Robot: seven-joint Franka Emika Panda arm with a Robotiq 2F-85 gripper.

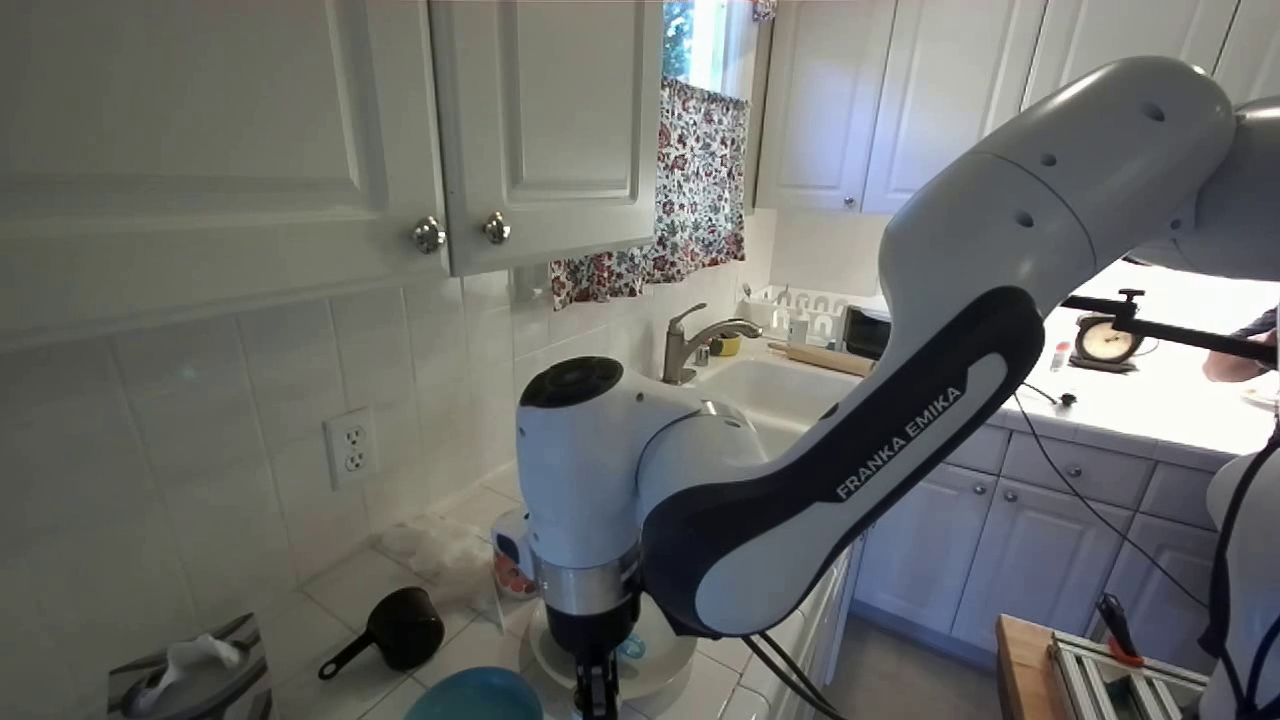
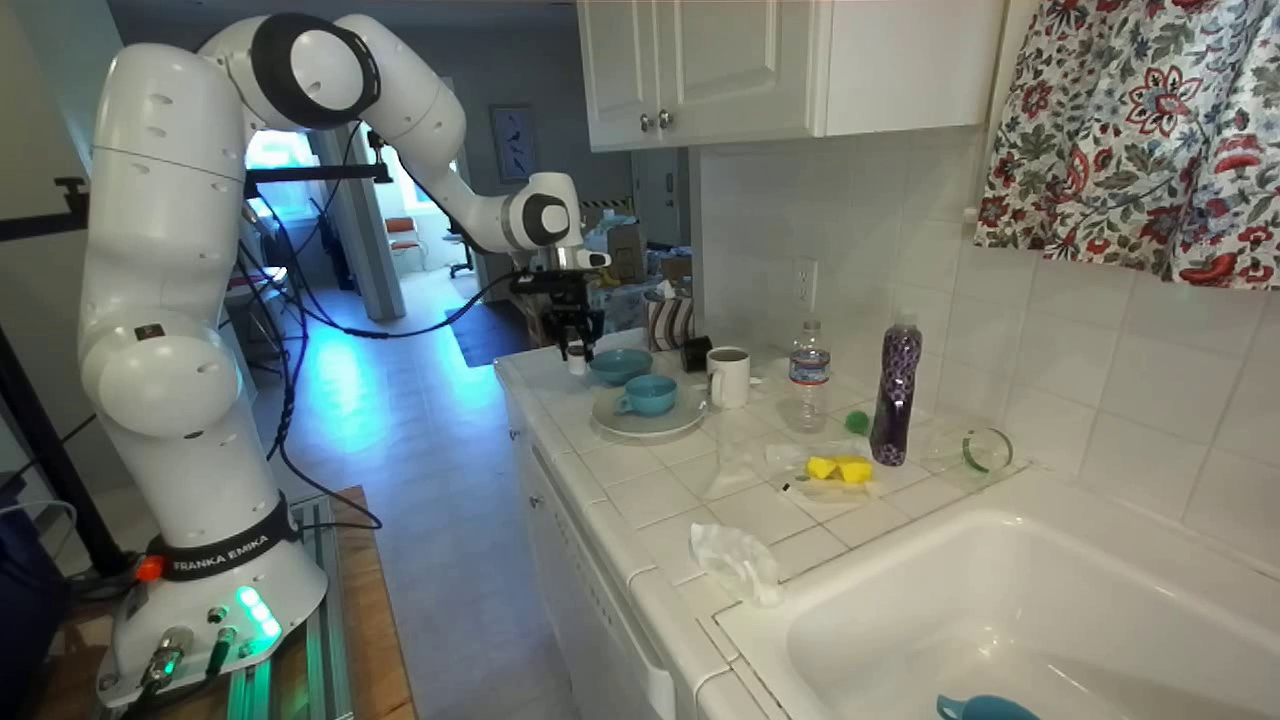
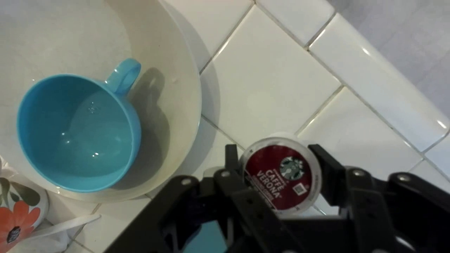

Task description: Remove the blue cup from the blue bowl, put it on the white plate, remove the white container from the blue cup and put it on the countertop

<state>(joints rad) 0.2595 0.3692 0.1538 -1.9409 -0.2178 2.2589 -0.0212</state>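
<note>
One blue cup [image 3: 75, 130] is shown standing upright on the white plate [image 3: 182, 88], in the left half of the wrist view. Its light-blue wall is smooth and glossy, its inside is shaded to a deeper teal with small bright glints on the floor, and its looped handle is turned toward the upper right. A dark shadow is cast from it across the plate's right-hand slope. The white container [image 3: 281, 175] is seen right of the middle, in the lower half of the same view. Its round top is covered by a dark-red lid, ringed by a pale rim and printed with a round green-and-white emblem and a small square code (the words CAFFÈ VERONA can be read). It is gripped between the two fingers of the gripper [image 3: 275, 156], one set against each side, over the countertop [image 3: 267, 80] and apart from the plate; whether the tiles are touched by its base cannot be told. In an exterior view, its white side is shown below the fingers, just left of the blue bowl [image 2: 620, 376], which is placed near the middle of the frame, beyond the cup. Right of the plate, a white mug [image 2: 733, 385] is seen; at the lower left of an exterior view, a black pan [image 1: 405, 640] is shown.
</note>
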